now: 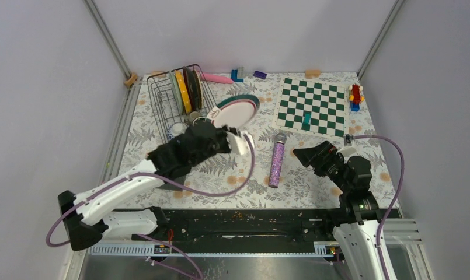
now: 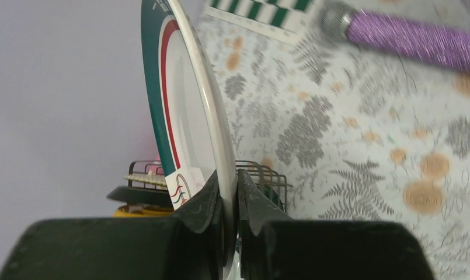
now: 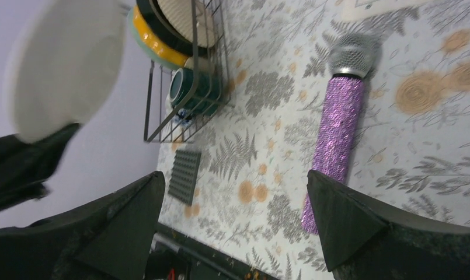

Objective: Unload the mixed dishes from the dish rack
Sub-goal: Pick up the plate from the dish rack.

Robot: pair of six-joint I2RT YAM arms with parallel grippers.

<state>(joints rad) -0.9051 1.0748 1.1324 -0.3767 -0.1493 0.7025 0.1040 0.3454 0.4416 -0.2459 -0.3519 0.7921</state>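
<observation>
The dark wire dish rack (image 1: 162, 105) stands at the back left. It holds a pale green plate (image 1: 173, 87), a yellow plate (image 1: 183, 93) and a dark-rimmed plate (image 1: 195, 87) on edge. A dark teal mug (image 1: 195, 118) and a small greyish cup (image 1: 178, 129) sit at its near end. My left gripper (image 1: 236, 136) is shut on the rim of a cream plate with teal and red bands (image 1: 237, 111), held tilted above the table right of the rack. In the left wrist view the fingers (image 2: 204, 198) pinch that plate (image 2: 185, 111). My right gripper (image 1: 309, 155) is open and empty.
A purple glitter microphone (image 1: 277, 160) lies mid-table between the arms and also shows in the right wrist view (image 3: 337, 134). A green chessboard (image 1: 313, 107) lies at the back right, with a toy figure (image 1: 355, 96) beside it. A flat grey mat (image 3: 184, 175) lies near the rack.
</observation>
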